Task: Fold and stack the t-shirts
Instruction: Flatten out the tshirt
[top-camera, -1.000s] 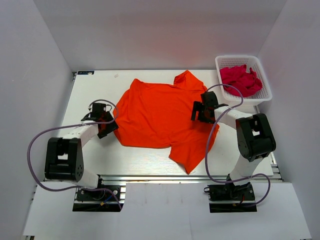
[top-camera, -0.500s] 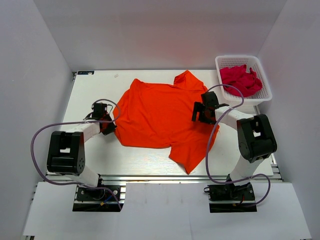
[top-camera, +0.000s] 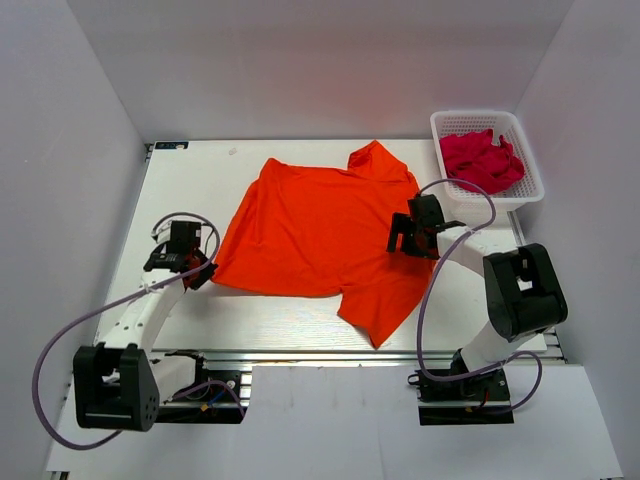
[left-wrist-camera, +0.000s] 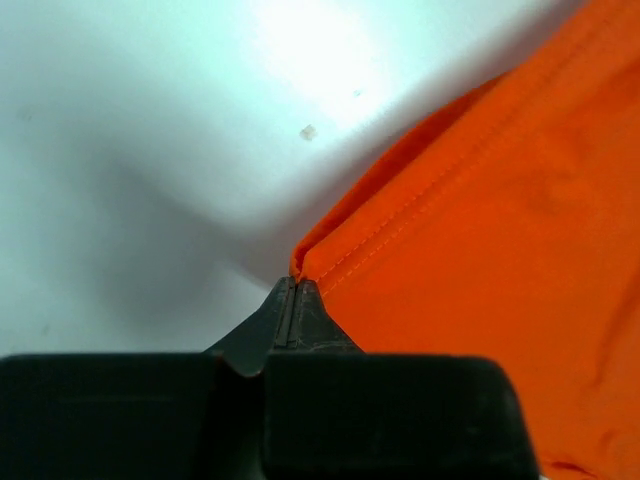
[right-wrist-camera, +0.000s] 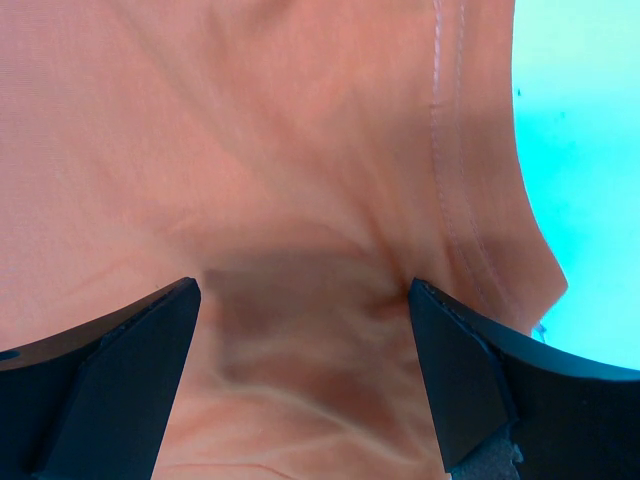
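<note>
An orange t-shirt (top-camera: 320, 235) lies spread over the middle of the white table (top-camera: 190, 190). My left gripper (top-camera: 200, 270) is shut on the shirt's left hem corner (left-wrist-camera: 300, 268), and the cloth stretches out to a point toward it. My right gripper (top-camera: 408, 240) stands open and low over the shirt's right side. Its fingers (right-wrist-camera: 150, 350) straddle wrinkled orange cloth (right-wrist-camera: 300, 300) next to a seam. A second, crimson t-shirt (top-camera: 482, 160) lies bunched in the basket.
A white mesh basket (top-camera: 528, 190) stands at the back right corner of the table. Grey walls close in the table on three sides. Each arm's cable loops loosely beside it.
My left gripper closed on the shirt's left hem corner and drew back to the left, pulling the cloth out to a point. My right gripper shifted slightly toward the front.
</note>
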